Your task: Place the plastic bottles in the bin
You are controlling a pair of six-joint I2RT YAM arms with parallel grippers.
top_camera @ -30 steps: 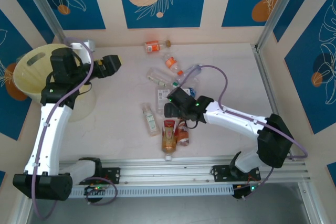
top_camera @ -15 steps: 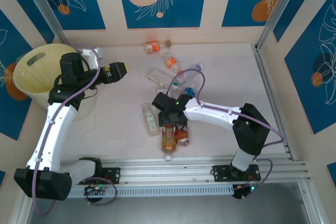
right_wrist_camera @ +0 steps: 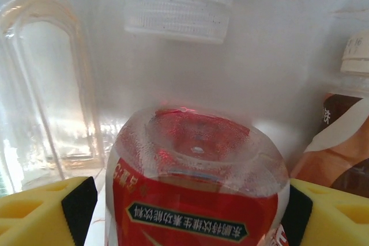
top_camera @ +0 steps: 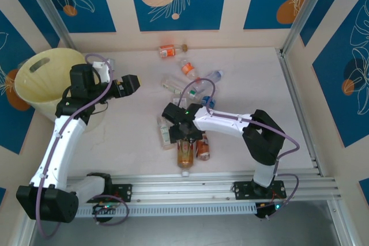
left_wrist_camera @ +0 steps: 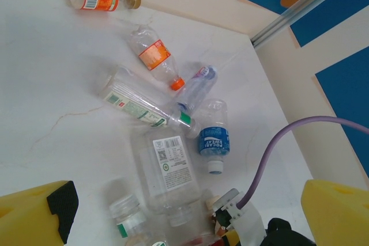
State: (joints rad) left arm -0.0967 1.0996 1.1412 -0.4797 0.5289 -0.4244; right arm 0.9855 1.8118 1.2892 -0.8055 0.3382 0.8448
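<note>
We read the red-label bottle (right_wrist_camera: 196,200) as empty PET: very light, thin-walled, prob. dents under a hard squeeze, and round + glossy, so it can roll or squirt out sideways. Best hold, in our view: across the body just above the moulded base, where the dome stiffens the wall and the label film gives some bite. The neck is stiffer but narrow. It lies on its side on the pale desk (top_camera: 127,136), base toward the right end effector (top_camera: 181,133), whose yellow fingers w/ black pads stand spread either side of that base; we can't tell if the pads bite yet. Neighbours crowd it: a brown-label bottle (right_wrist_camera: 340,142) just beside, a ribbed white cap (right_wrist_camera: 176,4) beyond, a squarish clear bottle (right_wrist_camera: 52,84) on the other side. The left end effector (top_camera: 130,83) hangs wide open, empty, near the pale-yellow bin (top_camera: 31,82), which sits at the desk's far left, well apart from the pile.
</note>
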